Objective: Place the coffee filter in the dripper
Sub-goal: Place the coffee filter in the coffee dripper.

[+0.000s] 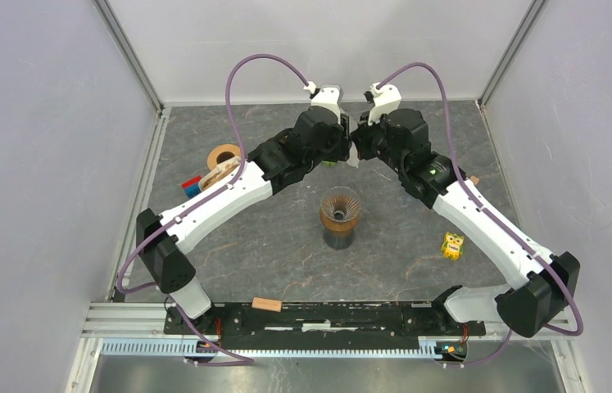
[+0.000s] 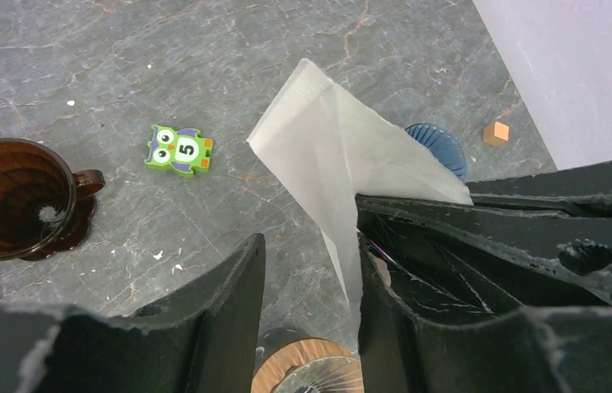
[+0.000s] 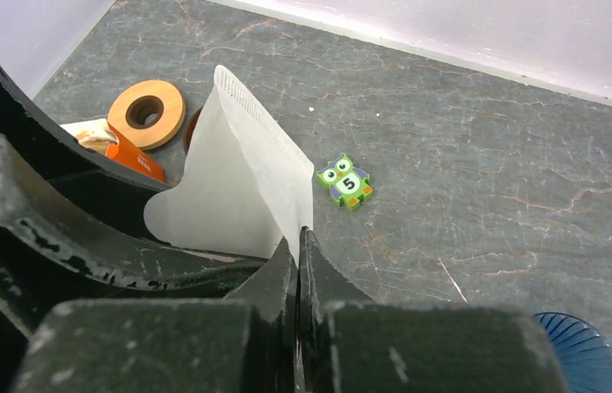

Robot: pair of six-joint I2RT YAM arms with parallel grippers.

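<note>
The white paper coffee filter (image 3: 237,188) hangs in the air at the back of the table, and my right gripper (image 3: 298,237) is shut on its lower edge. My left gripper (image 2: 309,241) is open beside it. The filter (image 2: 343,155) runs down close along the inner face of the left gripper's right finger (image 2: 384,311), and bare table shows between the two fingers. The brown ribbed dripper (image 1: 340,209) stands on a dark base mid-table, nearer than both grippers. In the left wrist view the dripper (image 2: 11,201) is at the bottom centre, empty.
A green owl toy (image 2: 179,151) lies on the table beyond the filter. A blue ribbed dish (image 2: 442,147) and a small orange cube (image 2: 496,133) sit near the right wall. A tape roll (image 3: 147,110) lies at the back left. The wood-rimmed dripper sits under the left fingers.
</note>
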